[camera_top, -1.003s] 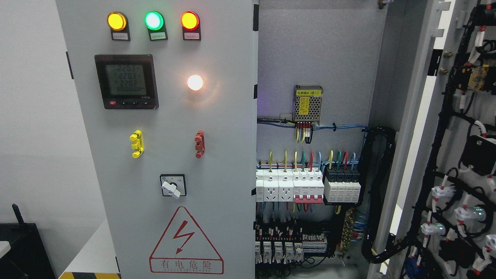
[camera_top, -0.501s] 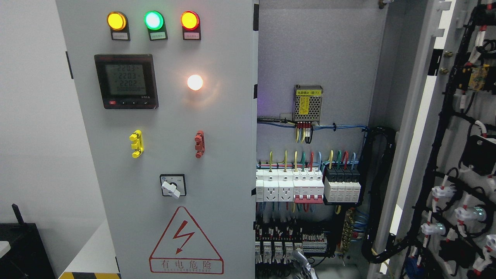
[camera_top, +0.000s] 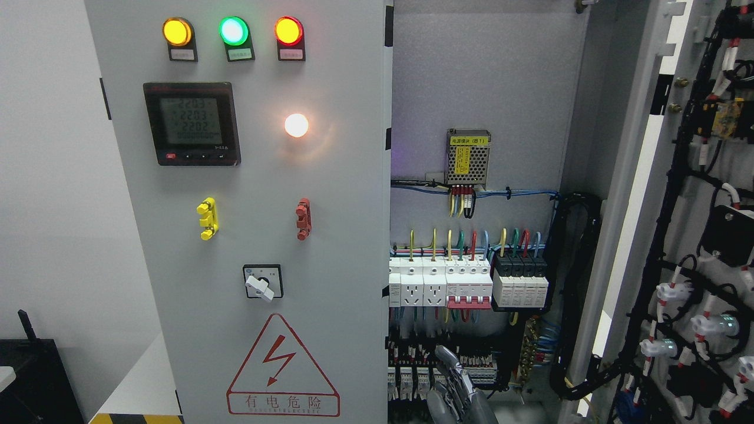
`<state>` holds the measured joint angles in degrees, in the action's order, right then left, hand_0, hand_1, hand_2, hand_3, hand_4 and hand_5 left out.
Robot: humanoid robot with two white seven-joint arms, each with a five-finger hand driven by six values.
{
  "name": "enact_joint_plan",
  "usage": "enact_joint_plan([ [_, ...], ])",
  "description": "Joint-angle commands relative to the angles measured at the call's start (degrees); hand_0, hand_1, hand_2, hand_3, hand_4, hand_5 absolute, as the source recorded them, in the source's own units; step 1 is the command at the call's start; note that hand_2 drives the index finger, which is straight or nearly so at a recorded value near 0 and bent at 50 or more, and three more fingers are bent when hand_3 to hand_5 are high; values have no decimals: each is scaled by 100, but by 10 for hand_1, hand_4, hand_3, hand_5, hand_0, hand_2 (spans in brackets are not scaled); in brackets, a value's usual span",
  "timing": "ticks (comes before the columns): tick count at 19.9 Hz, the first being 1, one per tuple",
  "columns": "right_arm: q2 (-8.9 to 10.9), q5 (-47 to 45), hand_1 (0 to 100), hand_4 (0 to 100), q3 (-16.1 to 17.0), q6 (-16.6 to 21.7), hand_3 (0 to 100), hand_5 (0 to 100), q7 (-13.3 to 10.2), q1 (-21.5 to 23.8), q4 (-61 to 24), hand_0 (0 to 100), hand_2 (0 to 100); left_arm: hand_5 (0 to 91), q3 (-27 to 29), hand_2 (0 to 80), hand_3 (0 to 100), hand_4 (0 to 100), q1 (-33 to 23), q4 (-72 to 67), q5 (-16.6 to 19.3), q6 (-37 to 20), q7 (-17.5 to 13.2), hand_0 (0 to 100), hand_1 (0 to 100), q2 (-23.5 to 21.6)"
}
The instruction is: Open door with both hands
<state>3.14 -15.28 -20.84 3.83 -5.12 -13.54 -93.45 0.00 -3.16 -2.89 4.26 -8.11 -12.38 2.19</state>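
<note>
The electrical cabinet is standing with its right-hand door (camera_top: 677, 235) swung wide open at the right of the view, its inner face showing black wiring looms and white connectors. The left-hand door (camera_top: 259, 235) is sitting closed, filling the centre-left of the view. It is carrying three lit indicator lamps (camera_top: 233, 31) in yellow, green and red along the top, a digital meter (camera_top: 192, 123) below them, a glowing white lamp (camera_top: 296, 125), a yellow handle (camera_top: 207, 218), a red handle (camera_top: 303, 219), a rotary switch (camera_top: 263, 282) and a red warning triangle (camera_top: 283, 368). Inside the open bay, a power supply module (camera_top: 468, 156) is sitting above rows of circuit breakers (camera_top: 468, 282). One robot hand (camera_top: 455, 386) is entering from the bottom edge, in front of the lower breaker row and just right of the closed door's edge. Its fingers (camera_top: 449, 365) are extending upward, relaxed and grasping nothing. It is not possible to tell which arm this hand belongs to
</note>
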Motion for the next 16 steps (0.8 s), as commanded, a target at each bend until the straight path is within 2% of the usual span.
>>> enact_joint_plan([
  [1,29,-80,389,0,9,4,0,0,116,-298,854,120,0,0,-71,0,0,0,0,-1,4,3,-2,120,389,0],
  [2,29,-97,389,0,9,4,0,0,274,-315,872,120,0,0,-71,0,0,0,0,-1,-4,3,-2,120,389,0],
  [3,29,-176,389,0,9,4,0,0,327,-376,898,120,0,0,-71,0,0,0,0,8,-4,3,-2,120,389,0],
  [10,29,-326,389,0,9,13,0,0,381,-702,1320,120,0,0,-79,0,0,0,0,-1,-4,3,-2,120,389,0],
  [16,47,-326,389,0,-8,22,0,0,407,-887,1364,120,0,0,-71,0,0,0,0,-1,-4,3,-2,120,389,0],
])
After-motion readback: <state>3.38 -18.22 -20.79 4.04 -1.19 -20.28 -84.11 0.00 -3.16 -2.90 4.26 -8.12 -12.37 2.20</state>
